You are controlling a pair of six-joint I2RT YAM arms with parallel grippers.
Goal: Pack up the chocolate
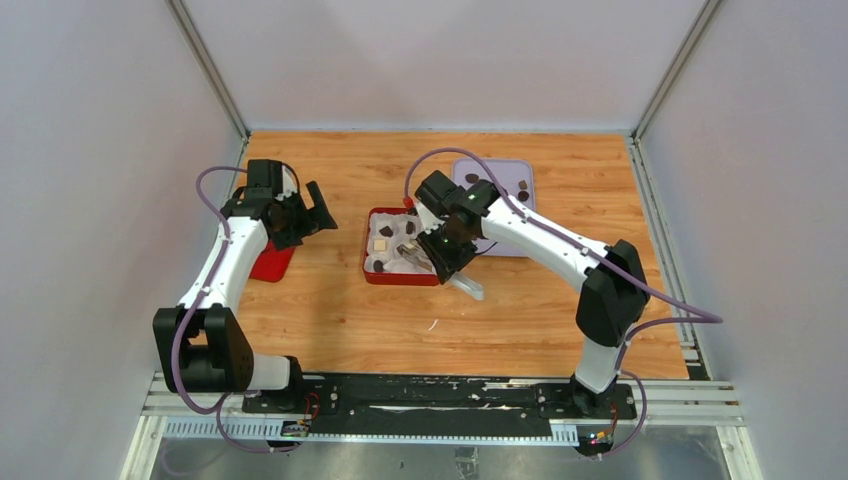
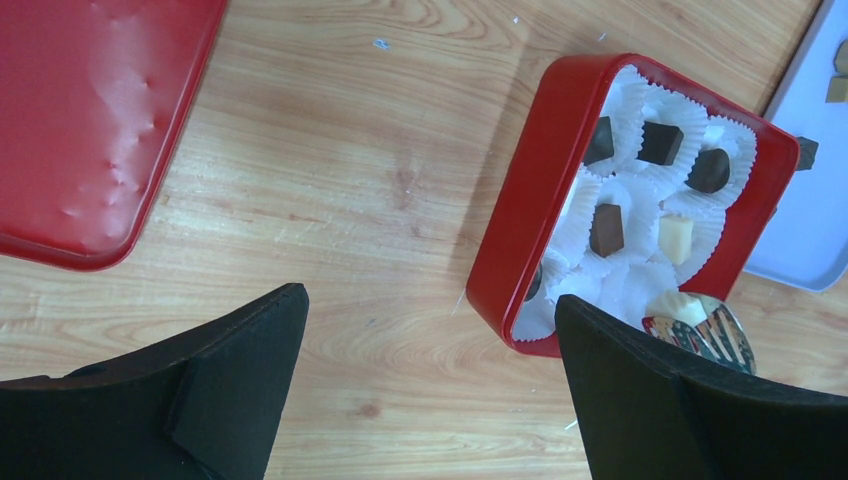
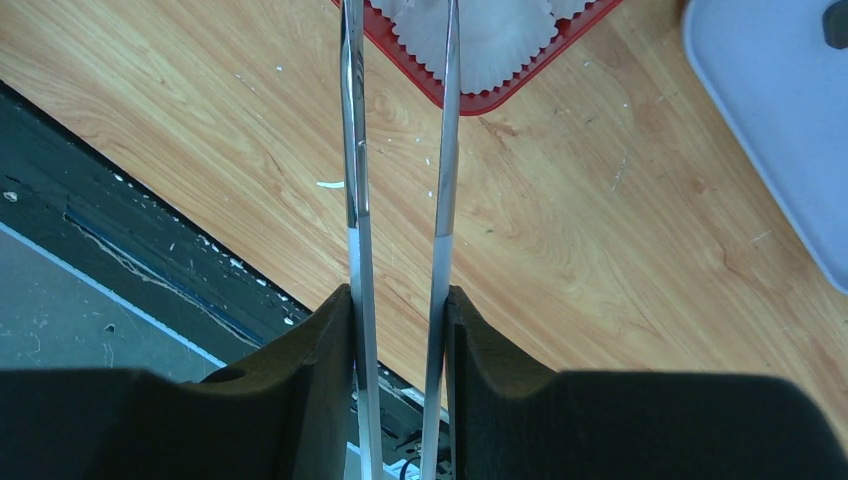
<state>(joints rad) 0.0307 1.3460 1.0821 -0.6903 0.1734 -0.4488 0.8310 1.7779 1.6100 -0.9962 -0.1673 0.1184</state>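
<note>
Several chocolates sit cupped in the box, others on the tray: likely light, smudgy (grip the sides). Right gripper clamps tongs; left gripper gapes, holding nothing.

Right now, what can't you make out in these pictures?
Right wrist view: tongs run past the top edge, so whether their tips grip anything is unseen.
Top view: the right pincer covers part of the red box.
Left wrist view: the right edge cuts off the tray.
</note>
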